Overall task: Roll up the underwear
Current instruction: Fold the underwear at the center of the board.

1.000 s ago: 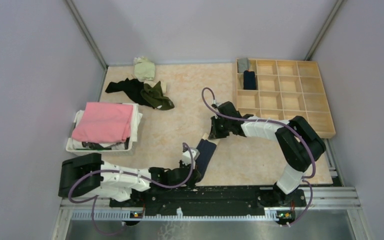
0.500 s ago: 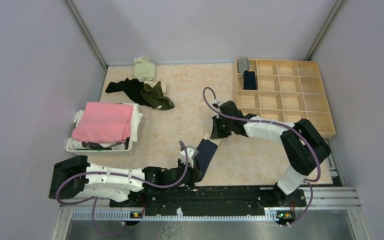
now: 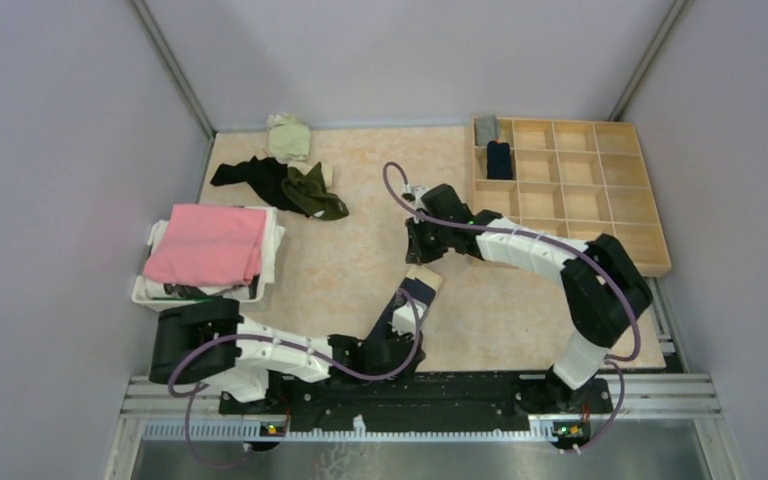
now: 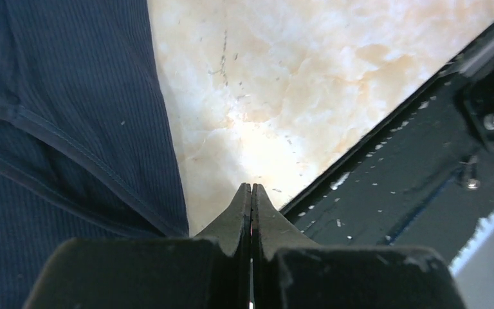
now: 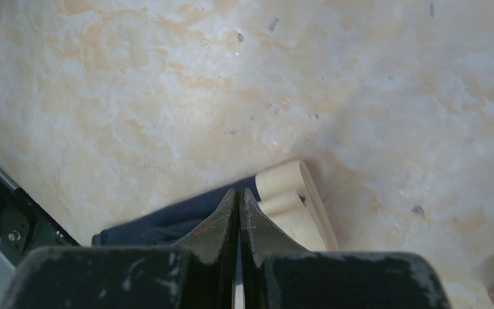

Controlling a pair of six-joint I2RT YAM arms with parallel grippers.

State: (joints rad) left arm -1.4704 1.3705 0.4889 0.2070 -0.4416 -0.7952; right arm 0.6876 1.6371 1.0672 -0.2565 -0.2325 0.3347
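Observation:
A navy underwear (image 3: 407, 303) with a beige waistband (image 3: 424, 281) lies folded into a long strip near the table's front middle. My left gripper (image 3: 405, 336) is shut and empty at its near end; in the left wrist view the closed tips (image 4: 251, 187) rest on bare table just right of the navy fabric (image 4: 71, 129). My right gripper (image 3: 418, 254) hovers shut just beyond the waistband; its tips (image 5: 238, 192) sit over bare table beside the beige band (image 5: 289, 196), holding nothing. More underwear (image 3: 295, 187), dark and olive, lies piled at the back left.
A wooden compartment tray (image 3: 600, 200) stands at the back right with a grey roll (image 3: 485, 129) and a navy roll (image 3: 498, 159) in it. A white basket (image 3: 145, 290) with a folded pink cloth (image 3: 210, 243) sits left. The black rail (image 4: 424, 161) runs close by the left gripper.
My right gripper has drawn back from the waistband toward the far side. My left arm has swung right, bringing its gripper to the near end of the navy strip.

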